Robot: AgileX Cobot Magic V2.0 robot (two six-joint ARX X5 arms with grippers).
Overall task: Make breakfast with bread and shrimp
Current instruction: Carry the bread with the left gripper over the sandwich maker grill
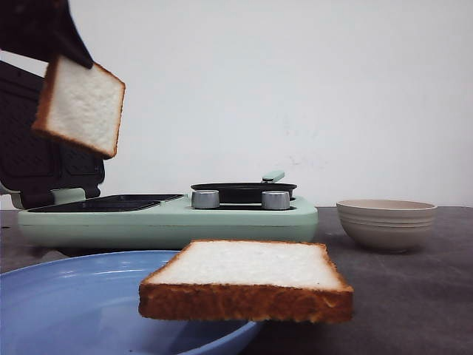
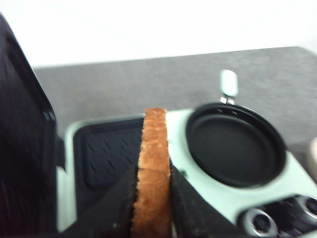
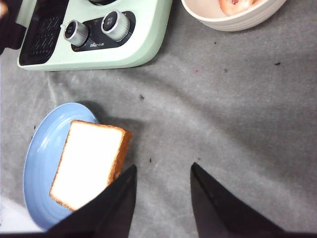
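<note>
Here the left gripper (image 2: 151,198) clamps one thick white bread slice (image 1: 81,106) edgewise above the mint-green breakfast maker's open black grill plate (image 2: 106,156), ready for lowering; the right gripper (image 3: 162,198) hangs empty, jaws wide, beside the second slice (image 3: 89,163) on the blue plate (image 3: 42,148).

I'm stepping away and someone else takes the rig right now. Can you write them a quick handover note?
Left gripper: shut on one bread slice, held in the air above the open grill plate of the green breakfast maker.
Right gripper: open, empty, above the table.
Second slice lies on the blue plate.
Shrimp sits in the beige bowl.
Done: first slice lifted.
Left: lay it on the grill, then second slice and shrimp.
</note>
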